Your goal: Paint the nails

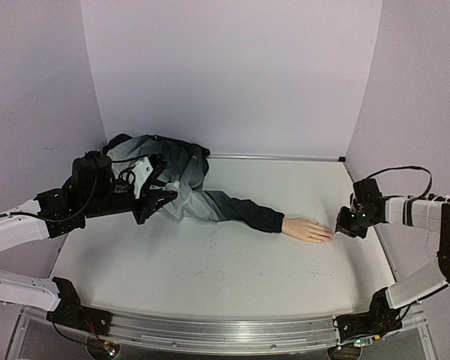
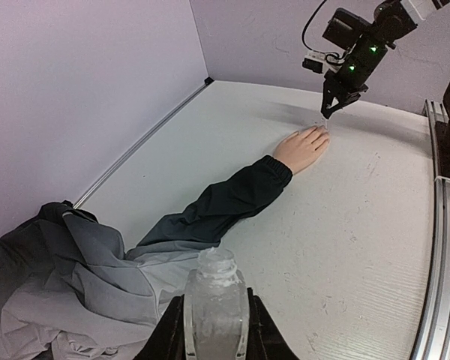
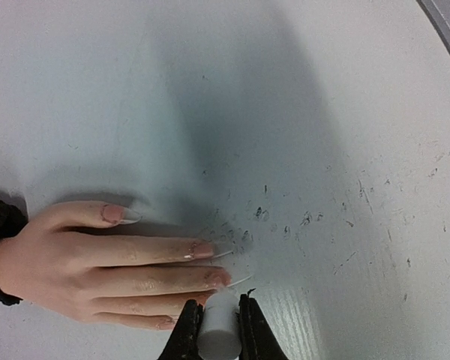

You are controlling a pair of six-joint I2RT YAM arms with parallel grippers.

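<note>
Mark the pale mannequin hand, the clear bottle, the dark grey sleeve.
pale mannequin hand (image 1: 306, 229): top view, back.
clear bottle (image 2: 215, 311): left wrist view, body.
dark grey sleeve (image 2: 232, 199): left wrist view, forearm.

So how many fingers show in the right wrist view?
4: thumb on top, index below, middle next, a fourth finger lowest, by the right tool. A fifth may be hidden.

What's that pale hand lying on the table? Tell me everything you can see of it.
It is a flesh-coloured dummy hand, smooth like plastic or rubber, sticking out of a dark grey sleeve. It lies flat, palm down, on the white table, fingers straight. The nails are long, with clear tips. The robot's right hand holds a small white piece right at its fingertips.
</note>
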